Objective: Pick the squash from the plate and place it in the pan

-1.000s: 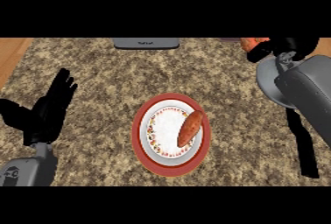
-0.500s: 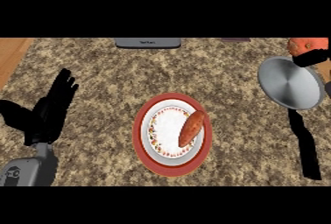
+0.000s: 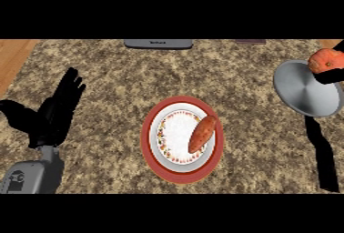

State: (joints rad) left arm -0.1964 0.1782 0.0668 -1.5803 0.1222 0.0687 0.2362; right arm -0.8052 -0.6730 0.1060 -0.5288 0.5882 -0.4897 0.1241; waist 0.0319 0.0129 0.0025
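Head view: sweet potato lies on plate, mid worktop, untouched. Pan far right, well apart, orange object at its far rim. Left hand resting near left, fingers straight, holding nothing. Right hand partly seen, holding the orange squash. Pick done, place left to do.

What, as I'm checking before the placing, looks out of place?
The sweet potato lies off-centre on the plate, toward its right rim. A round orange thing overlaps the pan at its upper right edge; whether it touches I cannot tell.
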